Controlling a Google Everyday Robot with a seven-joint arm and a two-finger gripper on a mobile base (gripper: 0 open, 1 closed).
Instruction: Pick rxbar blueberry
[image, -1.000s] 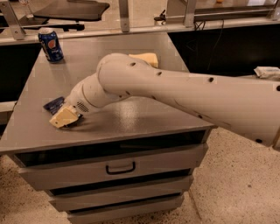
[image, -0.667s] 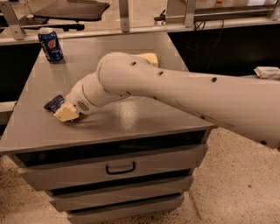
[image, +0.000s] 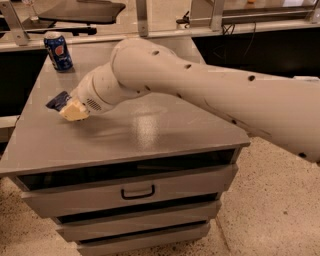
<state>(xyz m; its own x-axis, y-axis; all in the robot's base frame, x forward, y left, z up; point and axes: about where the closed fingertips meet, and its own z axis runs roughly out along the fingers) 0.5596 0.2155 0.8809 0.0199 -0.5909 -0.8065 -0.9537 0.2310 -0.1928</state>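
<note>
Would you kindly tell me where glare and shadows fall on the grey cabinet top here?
Camera view: a pale glare streak lies in the middle of the tabletop, right of the gripper, which sits low near the left edge holding the rxbar blueberry above the table; a soft shadow spreads under the arm beside it.

Single arm (image: 215, 100) came in at the right edge, its thick white link slanting up-left across the view to a rounded elbow joint (image: 137, 60) near top centre. From there a shorter segment angled down-left into the wrist (image: 97, 95), which had a small vent grille on its side. The gripper (image: 74, 111) sat at the wrist's end, low at left, pointed down-left, pale cream tip showing. Dark holes dotted the shell.
</note>
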